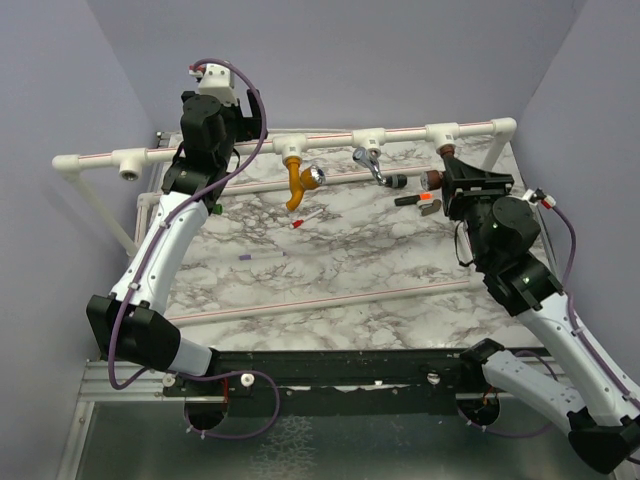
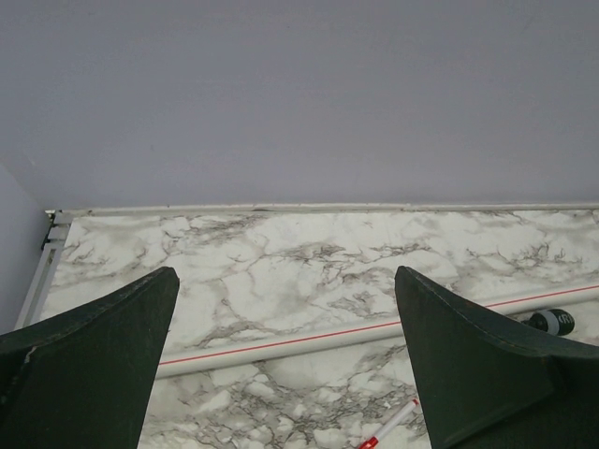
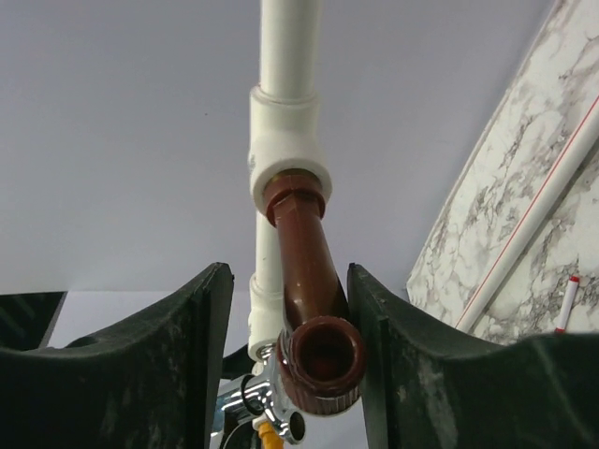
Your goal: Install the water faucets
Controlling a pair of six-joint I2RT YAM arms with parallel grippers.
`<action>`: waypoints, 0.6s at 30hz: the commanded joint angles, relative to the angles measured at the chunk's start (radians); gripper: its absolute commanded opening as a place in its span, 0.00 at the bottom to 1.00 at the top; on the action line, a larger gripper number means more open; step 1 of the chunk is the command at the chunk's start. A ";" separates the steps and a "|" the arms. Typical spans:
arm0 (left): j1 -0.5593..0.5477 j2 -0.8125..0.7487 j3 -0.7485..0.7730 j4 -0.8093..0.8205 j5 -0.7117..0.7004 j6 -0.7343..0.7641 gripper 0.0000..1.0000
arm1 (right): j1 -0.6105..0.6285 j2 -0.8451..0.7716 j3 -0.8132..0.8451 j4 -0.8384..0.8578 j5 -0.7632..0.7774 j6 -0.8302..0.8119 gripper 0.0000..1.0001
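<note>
the dark brown faucet (image 3: 301, 253) sits with one end in the right-hand tee socket (image 3: 285, 140) of the white pipe (image 1: 330, 140), which runs along the far edge of the marble table (image 1: 330, 260); its open mouth faces the right wrist camera; the right gripper (image 3: 289, 269) brackets the spout with its jaws partly apart, a clear gap on one side and the other finger touching or just beside it, so this does not look like a firm grip; the left gripper (image 2: 285, 273) stands wide with nothing between its fingers, over the far left of the table; further left on the same pipe hang the silver-grey faucet (image 1: 370, 165) and the mustard-orange faucet (image 1: 293, 182); the left-most socket (image 1: 130, 166) is bare; i cannot pick out the dark green one for sure; the brown faucet looks stiff, light and glossy, so probably slippery on its round spout; the hex collar next to the socket would likely give a surer hold for turning, with the spout as a lever; forcing it askew could cross the thread.
</note>
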 commanded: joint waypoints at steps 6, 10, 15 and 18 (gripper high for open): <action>-0.003 0.022 -0.033 -0.114 0.006 0.013 0.99 | 0.001 -0.088 0.089 -0.080 0.078 -0.063 0.73; -0.003 0.022 -0.034 -0.114 0.006 0.013 0.99 | 0.000 -0.104 0.111 -0.139 0.082 -0.126 0.76; -0.003 0.021 -0.034 -0.115 0.008 0.013 0.99 | 0.000 -0.121 0.140 -0.187 0.079 -0.272 0.77; -0.003 0.021 -0.034 -0.115 0.008 0.013 0.99 | 0.000 -0.121 0.165 -0.210 0.074 -0.385 0.76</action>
